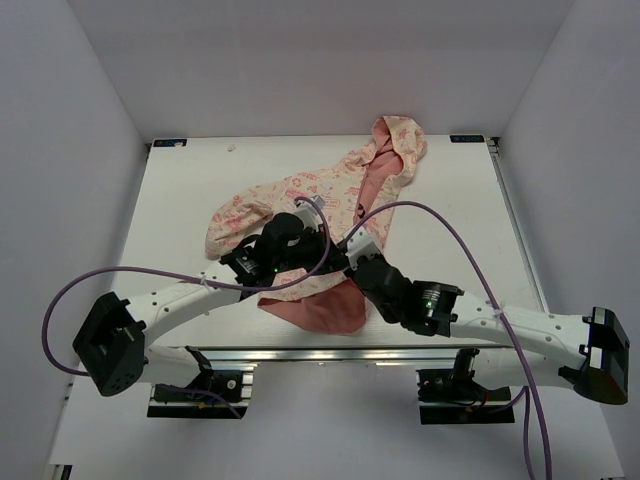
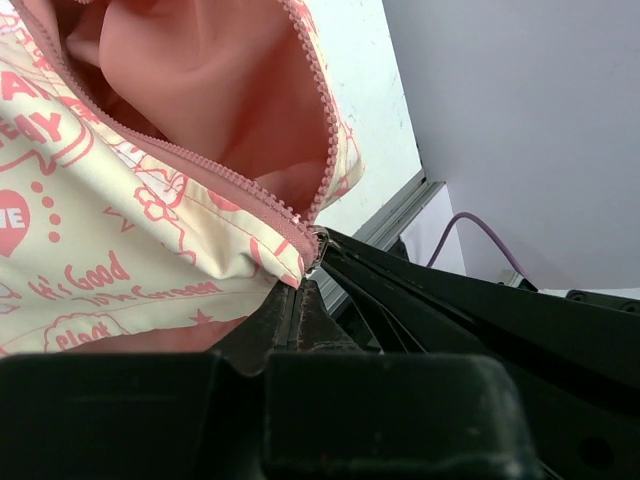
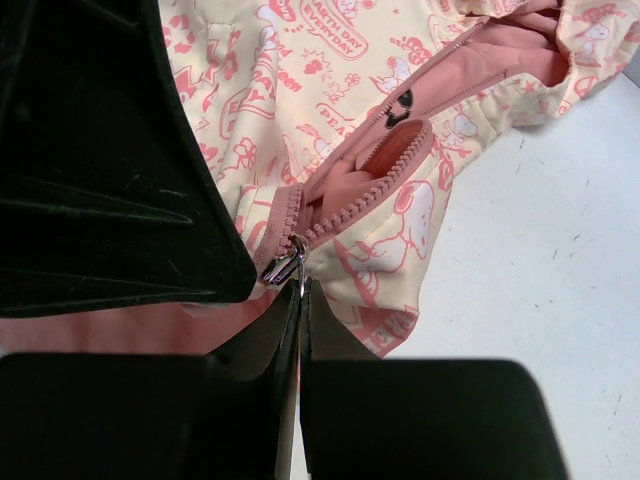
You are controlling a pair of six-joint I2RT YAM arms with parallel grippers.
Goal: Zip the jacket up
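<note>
The jacket [image 1: 300, 192] lies in the middle of the table, cream with pink print, hood at the far right, pink lining spread at the near hem. Its zipper is open above the slider [image 3: 284, 266], the two tooth rows parting. My right gripper [image 3: 301, 292] is shut on the zipper's metal pull tab at the bottom of the zipper; it also shows in the top view [image 1: 350, 262]. My left gripper [image 2: 290, 292] is shut on the jacket's hem corner just below the slider [image 2: 318, 245], right beside the right gripper; it also shows in the top view [image 1: 318, 250].
The white table [image 1: 200, 200] has walls on three sides. A metal rail [image 1: 300, 352] runs along the near edge. Purple cables [image 1: 440, 215] loop over both arms. The left gripper's black body [image 3: 100, 150] fills the left of the right wrist view.
</note>
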